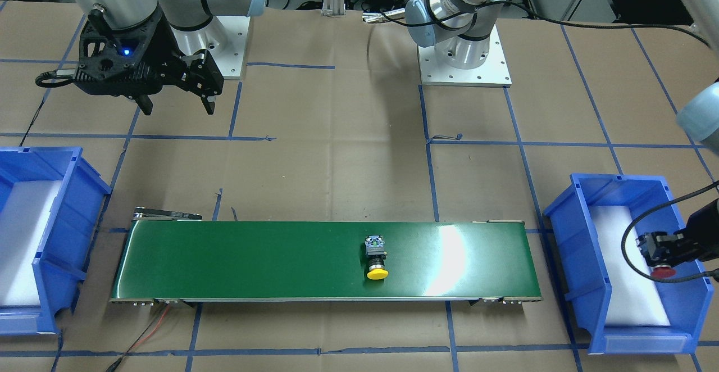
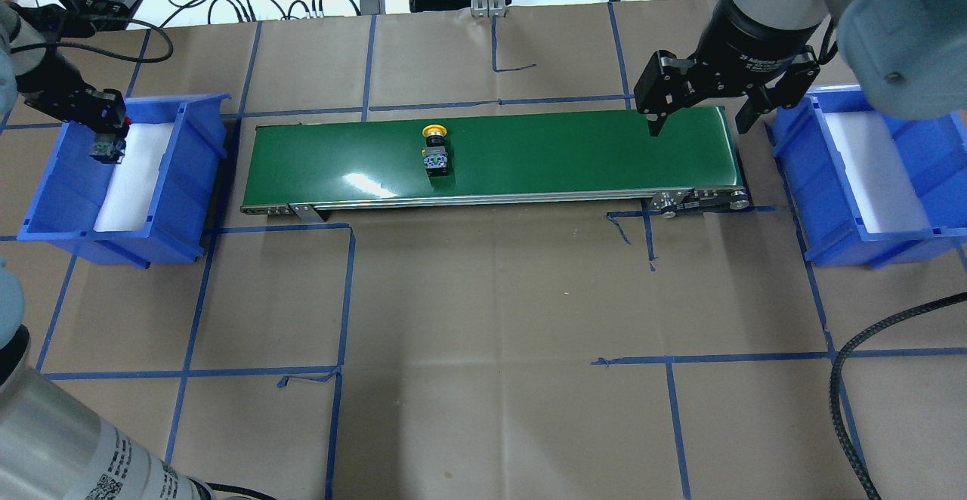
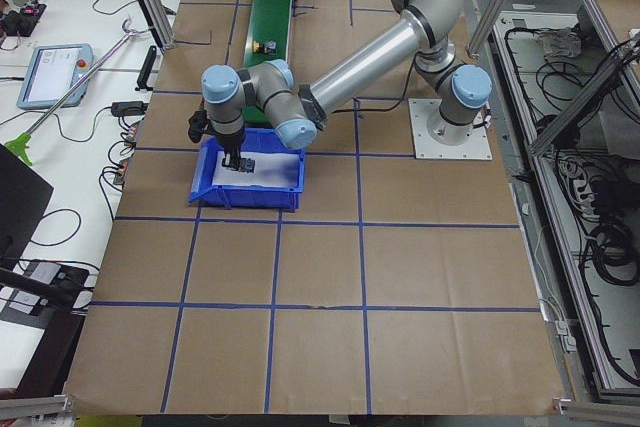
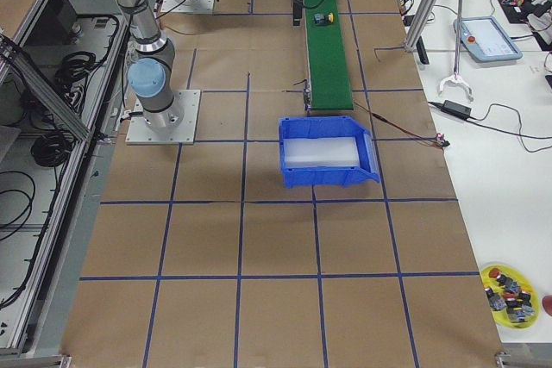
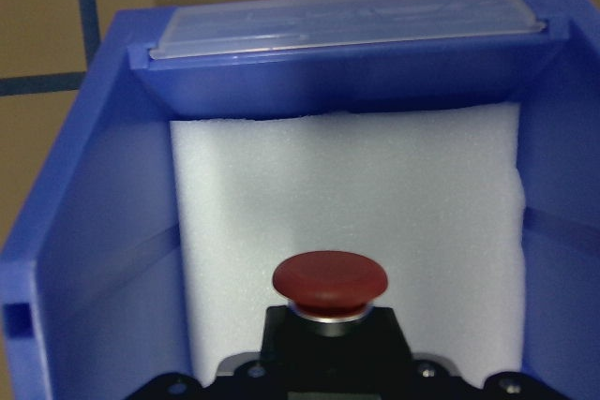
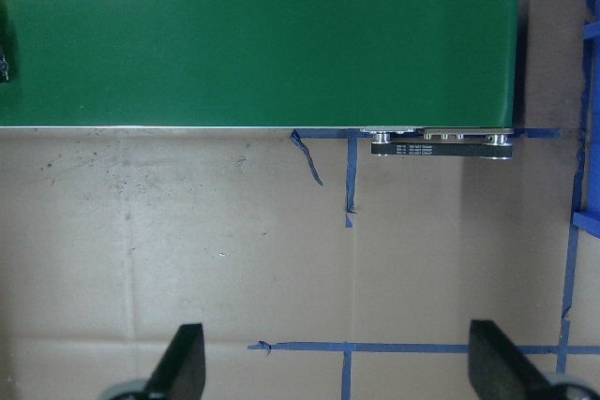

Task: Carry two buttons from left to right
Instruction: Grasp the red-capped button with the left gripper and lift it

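The brown worktop [image 2: 483, 296] carries a long green conveyor belt [image 2: 566, 160] across its middle, with a blue left bin [image 2: 121, 247] at one end and a blue right bin [image 2: 884, 247] at the other, both lined with white foam.

The right bin shows only foam, so neither button has arrived and I judge the task to be less than half done. One button is on its way along the belt and the other has not left its starting bin. Both still have to reach the right end of the belt and be lifted into the right bin.

The right gripper [image 2: 699, 111] hovers over the worktop beside the belt's right end with its fingers [image 6: 187, 362] spread wide and nothing between them. The left gripper [image 1: 668, 248] is down inside the left bin, fingers pressed onto the dark body of the red button [image 5: 330, 285]. The button's cap points toward the bin's outer end wall, above the foam.

The yellow button [image 2: 436, 151] lies on its side on the belt, a little left of the middle, with its cap toward the far edge. It is well apart from the right gripper's spread fingers and clear of the left gripper too.
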You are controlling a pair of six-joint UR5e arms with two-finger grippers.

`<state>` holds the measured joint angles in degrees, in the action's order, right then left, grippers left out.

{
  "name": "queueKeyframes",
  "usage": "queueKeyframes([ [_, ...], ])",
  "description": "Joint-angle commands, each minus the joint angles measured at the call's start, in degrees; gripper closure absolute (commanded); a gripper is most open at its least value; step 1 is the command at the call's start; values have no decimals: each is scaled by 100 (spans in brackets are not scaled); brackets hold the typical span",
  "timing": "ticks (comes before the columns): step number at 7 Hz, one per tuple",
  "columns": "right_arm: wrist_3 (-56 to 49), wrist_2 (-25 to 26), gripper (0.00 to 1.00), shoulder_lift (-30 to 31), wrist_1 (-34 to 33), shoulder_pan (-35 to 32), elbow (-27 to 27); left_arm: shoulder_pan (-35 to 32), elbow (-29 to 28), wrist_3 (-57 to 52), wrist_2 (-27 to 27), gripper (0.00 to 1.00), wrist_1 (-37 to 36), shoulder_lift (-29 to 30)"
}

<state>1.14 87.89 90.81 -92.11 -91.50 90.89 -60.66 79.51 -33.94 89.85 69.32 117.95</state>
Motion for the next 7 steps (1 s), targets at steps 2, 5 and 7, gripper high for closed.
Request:
queueKeyframes([
  [2, 0, 0, 0, -1, 0, 0, -1, -68, -516, 167, 24, 87, 1145, -386],
  [5, 0, 0, 0, -2, 0, 0, 8, -322, -401, 370, 24, 87, 1145, -448],
  [7, 0, 0, 0, -2, 0, 0, 8, -700, -366, 763, 41, 87, 1145, -440],
])
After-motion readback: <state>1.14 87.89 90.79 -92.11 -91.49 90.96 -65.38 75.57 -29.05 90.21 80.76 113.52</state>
